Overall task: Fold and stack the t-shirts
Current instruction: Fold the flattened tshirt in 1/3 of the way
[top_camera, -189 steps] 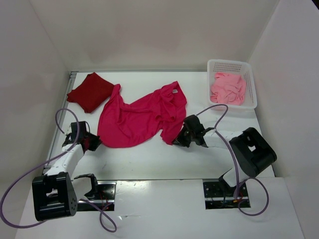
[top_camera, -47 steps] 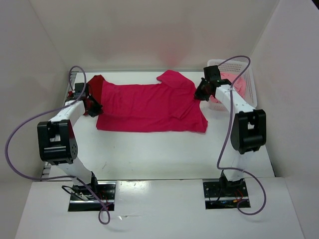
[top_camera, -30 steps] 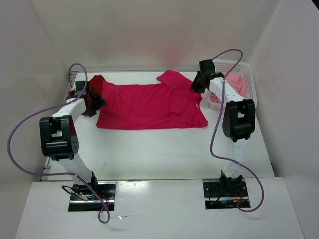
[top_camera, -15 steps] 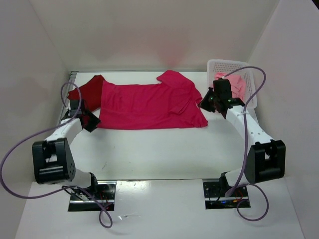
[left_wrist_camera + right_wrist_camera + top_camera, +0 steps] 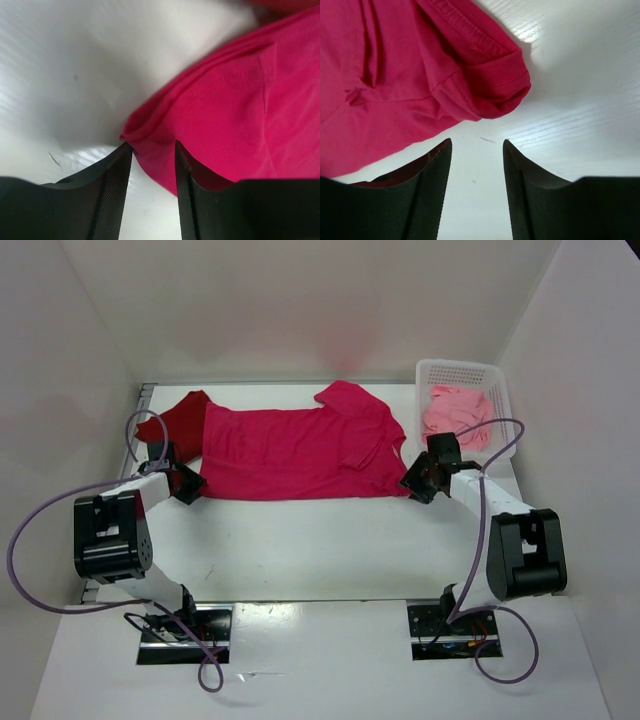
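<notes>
on white table [image 5: 300,540], crimson t-shirt [image 5: 290,455] spread flat

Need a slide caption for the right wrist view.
Open right gripper poised above the table, just short of the crimson t-shirt corner.

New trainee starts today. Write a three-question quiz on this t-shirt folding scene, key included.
1. True or false: the salmon pink t-shirt lies in the white basket.
2. The crimson t-shirt lies: A crumpled in the basket, B spread flat on the table, C hanging from a gripper.
3. Fill in: the right gripper, beside that t-shirt's corner, is ____.
Key: 1 true; 2 B; 3 open.
</notes>
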Tool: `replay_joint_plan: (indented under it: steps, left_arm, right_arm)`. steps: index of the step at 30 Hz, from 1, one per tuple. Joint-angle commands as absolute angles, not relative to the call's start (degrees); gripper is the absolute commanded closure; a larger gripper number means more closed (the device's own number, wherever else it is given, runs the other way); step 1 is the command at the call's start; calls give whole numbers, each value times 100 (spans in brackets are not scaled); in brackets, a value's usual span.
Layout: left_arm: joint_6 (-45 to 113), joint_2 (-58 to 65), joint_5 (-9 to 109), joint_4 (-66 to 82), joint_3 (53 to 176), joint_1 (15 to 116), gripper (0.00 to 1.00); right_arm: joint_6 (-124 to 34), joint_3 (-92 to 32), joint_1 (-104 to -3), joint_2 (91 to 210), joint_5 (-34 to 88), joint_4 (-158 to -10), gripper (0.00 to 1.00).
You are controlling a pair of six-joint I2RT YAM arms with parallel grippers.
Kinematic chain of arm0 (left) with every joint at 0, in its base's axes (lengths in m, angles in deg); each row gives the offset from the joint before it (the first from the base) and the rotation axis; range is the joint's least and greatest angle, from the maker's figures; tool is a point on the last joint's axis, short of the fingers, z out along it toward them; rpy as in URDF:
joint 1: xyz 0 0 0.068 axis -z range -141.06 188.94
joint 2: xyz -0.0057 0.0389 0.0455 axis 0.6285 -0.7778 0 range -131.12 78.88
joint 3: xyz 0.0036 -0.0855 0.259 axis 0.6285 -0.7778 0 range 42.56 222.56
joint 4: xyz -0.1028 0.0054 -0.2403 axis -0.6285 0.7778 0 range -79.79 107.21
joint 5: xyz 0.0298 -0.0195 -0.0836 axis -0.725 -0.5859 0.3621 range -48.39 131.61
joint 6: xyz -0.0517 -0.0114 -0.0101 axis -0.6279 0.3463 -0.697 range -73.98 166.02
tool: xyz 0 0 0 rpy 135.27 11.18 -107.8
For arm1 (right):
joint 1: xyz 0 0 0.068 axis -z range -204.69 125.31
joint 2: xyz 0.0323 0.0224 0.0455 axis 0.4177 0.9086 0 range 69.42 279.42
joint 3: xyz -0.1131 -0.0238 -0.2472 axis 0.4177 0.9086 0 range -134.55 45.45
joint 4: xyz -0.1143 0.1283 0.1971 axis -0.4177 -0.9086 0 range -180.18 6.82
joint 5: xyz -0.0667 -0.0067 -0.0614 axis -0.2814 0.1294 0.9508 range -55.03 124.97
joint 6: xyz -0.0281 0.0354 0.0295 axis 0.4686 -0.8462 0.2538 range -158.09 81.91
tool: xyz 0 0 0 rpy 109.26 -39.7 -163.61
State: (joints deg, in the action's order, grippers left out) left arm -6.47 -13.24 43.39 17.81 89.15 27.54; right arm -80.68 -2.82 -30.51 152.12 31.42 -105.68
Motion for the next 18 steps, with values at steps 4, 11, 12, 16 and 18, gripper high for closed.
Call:
replay_joint_plan:
  steps: [4,11,12,16,18]
  left_arm:
    - [-804,-1569,4170,1496,8835,2743,62]
    - [-646,-1569,4169,1496,8888,2743,77]
    - [-593,-1569,4169,1496,8888,2743,80]
    - [-514,-1516,4117,1496,8888,2743,90]
    - [-461,-1516,4117,1496,8888,2743,93]
  right_arm:
    - [-8563,-17,-2794,15292,3435,-9979,47]
    - [-8722,36,-2653,15827,3673,-9523,47]
    - [-8783,36,-2601,15915,3725,-9391,47]
    - [-8837,-25,-2601,16056,3865,-9223,52]
    - [-8950,-26,-2601,16109,3918,-9065,61]
